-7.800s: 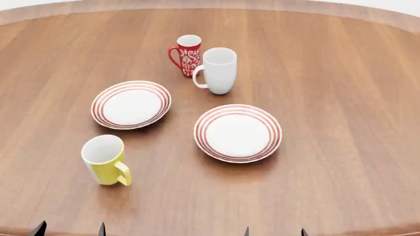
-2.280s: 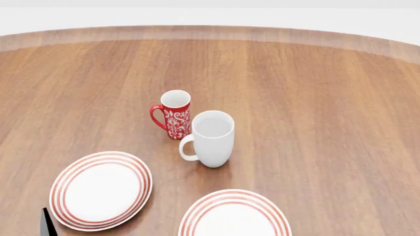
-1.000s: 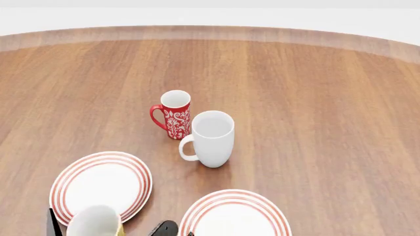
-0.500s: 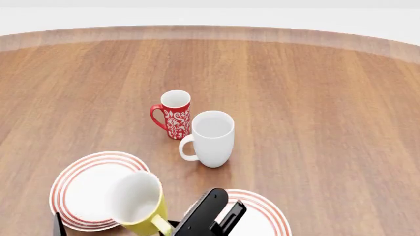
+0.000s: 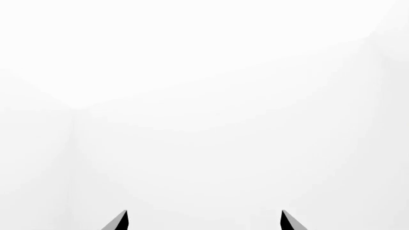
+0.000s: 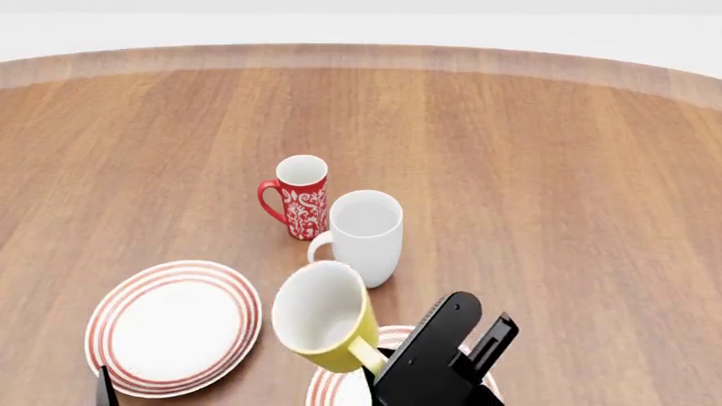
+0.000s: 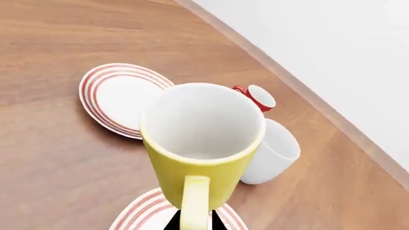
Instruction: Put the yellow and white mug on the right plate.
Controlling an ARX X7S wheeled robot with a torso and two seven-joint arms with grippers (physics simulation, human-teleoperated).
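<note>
My right gripper (image 6: 384, 359) is shut on the yellow loop handle of the yellow and white mug (image 6: 325, 316) and holds it in the air, tilted, its white inside facing the head camera. The mug hangs over the left part of the right plate (image 6: 330, 387), which is mostly hidden under it and the arm. In the right wrist view the mug (image 7: 201, 143) fills the middle, the handle between my fingertips (image 7: 221, 224), with the right plate's ringed rim (image 7: 137, 214) below. My left gripper (image 5: 203, 221) is open and sees only blank white.
The left plate (image 6: 172, 326) lies on the wooden table (image 6: 542, 169). A plain white mug (image 6: 363, 235) stands just beyond the held mug, and a slim red floral mug (image 6: 297, 196) behind it. A dark fingertip (image 6: 106, 391) shows at the bottom left edge.
My right gripper has carried the yellow mug up and to the right, from over the left plate's near edge to above the right plate. The other mugs and plates have not moved.
</note>
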